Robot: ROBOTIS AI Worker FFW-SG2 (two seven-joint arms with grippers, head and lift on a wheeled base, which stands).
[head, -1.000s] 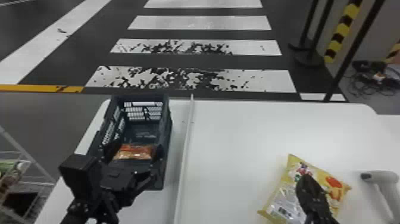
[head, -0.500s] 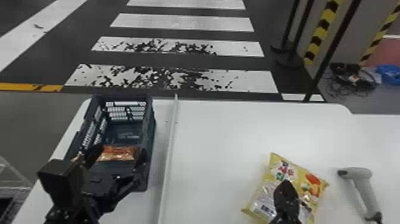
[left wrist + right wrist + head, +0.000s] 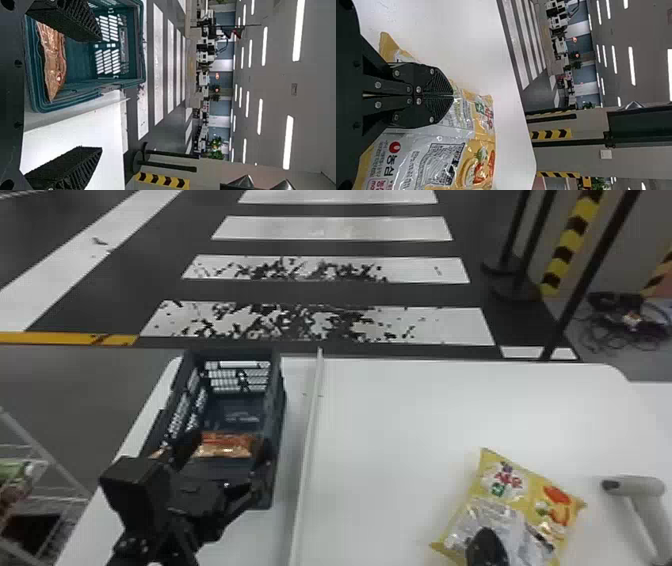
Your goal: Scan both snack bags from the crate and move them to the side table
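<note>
Fingertips of the right gripper (image 3: 485,547) are pressed together over the yellow snack bag (image 3: 525,510), which lies aslant, printed side up, toward the right of the white desk (image 3: 400,430); whether they pinch any of its film I cannot tell. Just beside the bag, farther toward the desk's right side, a pale handheld scanner (image 3: 637,486) lies with its nose toward the bag. Over the near end of the dark crate (image 3: 280,400), the left gripper (image 3: 230,451) has its two fingers spread wide with nothing between them. Low in the crate's nearer part lies the orange snack bag (image 3: 227,445), apart from the crate's far wall. A thin pale divider (image 3: 310,420) runs toward the far edge, between the crate and the yellow bag. The crate itself sits along the left edge, reaching the far left corner. Beyond the far edge, white stripes (image 3: 320,325), the nearer ones badly worn, cross the dark floor; off the far right corner are black posts and a tangle of cables (image 3: 625,322).
</note>
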